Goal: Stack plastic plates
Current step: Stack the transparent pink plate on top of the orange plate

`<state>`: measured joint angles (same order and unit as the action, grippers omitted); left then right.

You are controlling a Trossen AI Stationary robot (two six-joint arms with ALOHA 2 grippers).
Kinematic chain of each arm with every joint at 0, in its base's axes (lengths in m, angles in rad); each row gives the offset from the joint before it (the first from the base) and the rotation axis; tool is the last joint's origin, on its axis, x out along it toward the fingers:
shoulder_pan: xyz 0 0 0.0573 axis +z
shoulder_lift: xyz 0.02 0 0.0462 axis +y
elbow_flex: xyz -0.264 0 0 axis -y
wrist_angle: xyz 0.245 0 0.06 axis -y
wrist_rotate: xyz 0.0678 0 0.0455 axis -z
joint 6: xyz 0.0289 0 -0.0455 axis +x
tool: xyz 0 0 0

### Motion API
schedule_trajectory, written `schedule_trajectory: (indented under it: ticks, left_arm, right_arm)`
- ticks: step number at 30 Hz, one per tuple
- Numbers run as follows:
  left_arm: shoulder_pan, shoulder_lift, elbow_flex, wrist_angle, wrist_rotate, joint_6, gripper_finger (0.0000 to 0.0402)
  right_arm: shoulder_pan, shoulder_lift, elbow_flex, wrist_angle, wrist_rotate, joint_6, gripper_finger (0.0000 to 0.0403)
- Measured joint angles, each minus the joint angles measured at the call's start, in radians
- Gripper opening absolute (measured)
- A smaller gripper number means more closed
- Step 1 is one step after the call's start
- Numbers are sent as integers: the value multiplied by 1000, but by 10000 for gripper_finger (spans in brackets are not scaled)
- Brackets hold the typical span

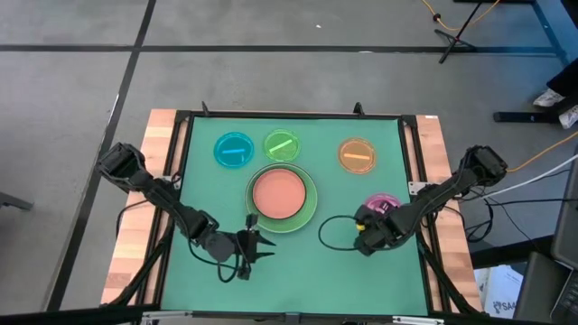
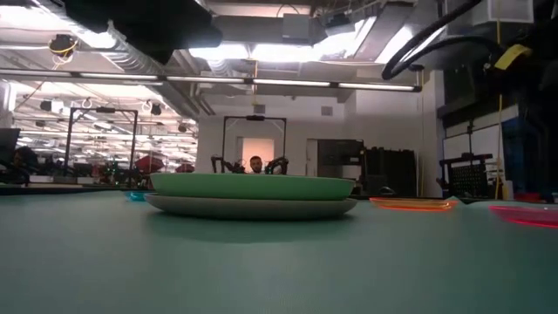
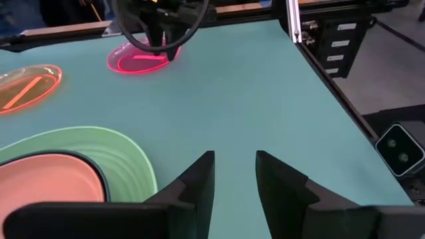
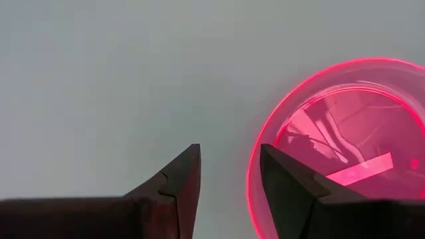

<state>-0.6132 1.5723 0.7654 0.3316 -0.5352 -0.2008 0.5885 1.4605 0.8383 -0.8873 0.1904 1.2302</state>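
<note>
Four small translucent plates lie on the matte green tabletop [image 1: 298, 262]: blue plate [image 1: 234, 149] and small green plate [image 1: 282, 144] at the far left, orange plate [image 1: 357, 154] farther right, pink plate [image 1: 382, 204] at the right. A smooth salmon plate [image 1: 277, 193] is stacked in a ribbed light green plate [image 1: 305, 215] at centre. The left tool [image 1: 256, 244], just beside this stack, has fingers slightly parted, empty. The right tool [image 4: 227, 182], fingers slightly parted and empty, is low at the pink plate's rim.

Right arm partly hides pink plate [image 1: 383, 199].
</note>
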Motion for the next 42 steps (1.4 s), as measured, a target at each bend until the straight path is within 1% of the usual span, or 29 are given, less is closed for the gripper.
schedule_trajectory:
  ticks: [6,10,15,18,22,25,27,31,33,36,38,42]
  left_arm:
    - [0,0,0,-1,3,0,102]
    - [0,0,0,-1,2,-1,102]
    - [0,0,0,-1,2,-2,102]
    - [0,0,0,-1,2,-2,102]
    - [0,0,0,-1,1,-2,102]
    - [0,0,0,-1,1,-2,102]
    - [0,0,0,-1,1,-2,102]
    - [-6,0,0,-1,-1,-2,102]
    - [-13,-1,0,-1,-3,-2,102]
    - [-29,-23,0,-3,-6,-1,102]
    - [-43,-49,0,-11,-7,0,102]
    - [-80,-92,1,-59,-7,1,102]
  right_arm:
    - [0,48,-8,-2,16,50,147]
    - [0,97,-17,-11,3,49,147]
    - [0,145,-18,-35,26,48,143]
    - [0,159,-17,-36,27,26,118]
    - [0,161,-17,-37,28,-24,63]
    - [0,162,-18,-39,27,-71,20]
    - [0,162,-17,-39,27,-101,6]
    - [0,162,8,-42,27,-176,14]
    - [0,162,38,-59,40,-223,12]
    - [0,162,99,-93,87,-316,2]
    - [0,162,147,-111,126,-384,4]
    - [0,161,239,-88,194,-582,1]
